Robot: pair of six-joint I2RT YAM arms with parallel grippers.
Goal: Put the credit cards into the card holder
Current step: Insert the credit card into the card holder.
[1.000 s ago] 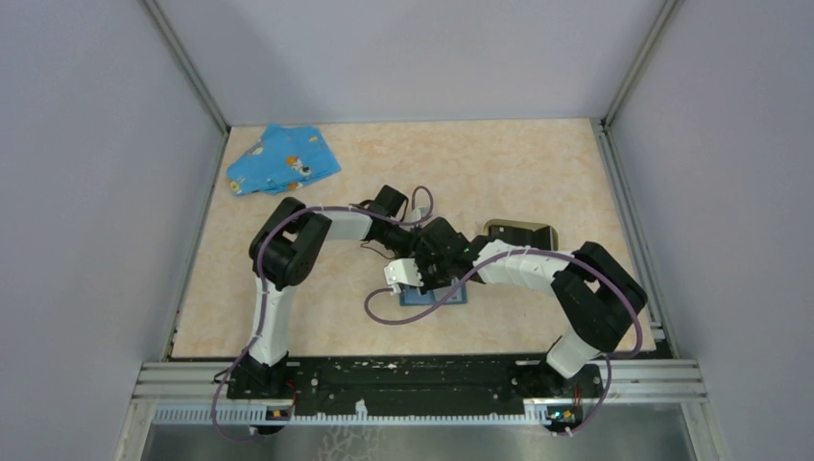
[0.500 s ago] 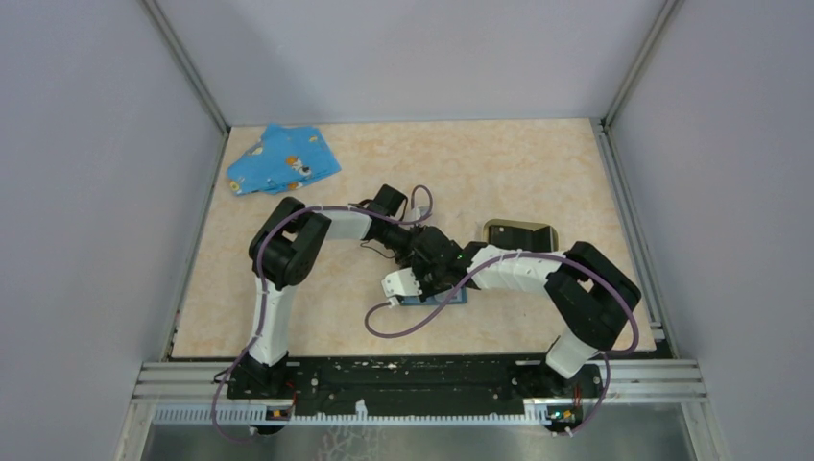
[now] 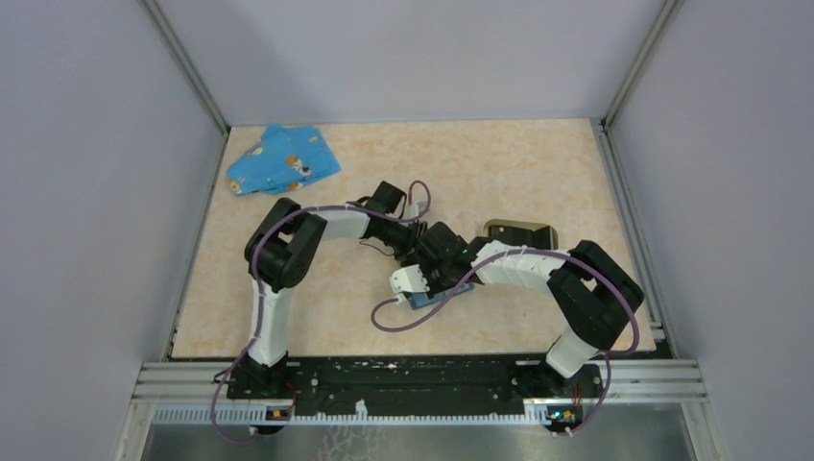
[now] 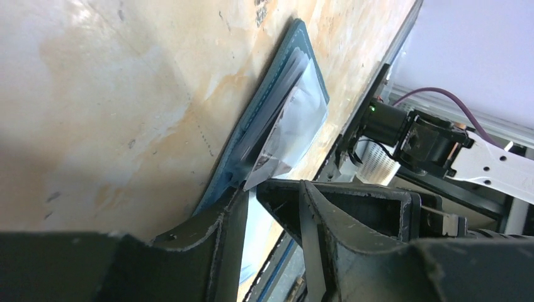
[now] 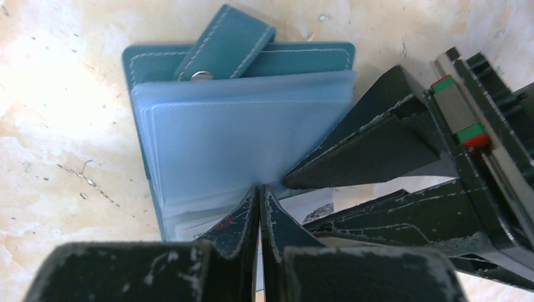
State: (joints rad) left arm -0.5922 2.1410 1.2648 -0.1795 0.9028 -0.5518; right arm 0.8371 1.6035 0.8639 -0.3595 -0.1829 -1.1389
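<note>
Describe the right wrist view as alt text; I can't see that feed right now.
An open blue case with clear plastic sleeves lies flat on the beige tabletop, strap and snap at the top. The right gripper, shut, sits at the sleeves' lower edge, while the left gripper reaches in from the right, jaws apart around a pale sheet.

Both arms fold inward with elbows out, wrists meeting mid-scene; left arm [image 3: 286, 252] elbow raised, forearm running right, wrist pitched down; left gripper [image 4: 250, 189] jaws partly apart, tips low; right arm [image 3: 587, 298] elbow raised, forearm running left, wrist low; right gripper [image 5: 259, 195] jaws shut tight, tips just beside the left gripper's fingers [image 5: 378, 145].
</note>
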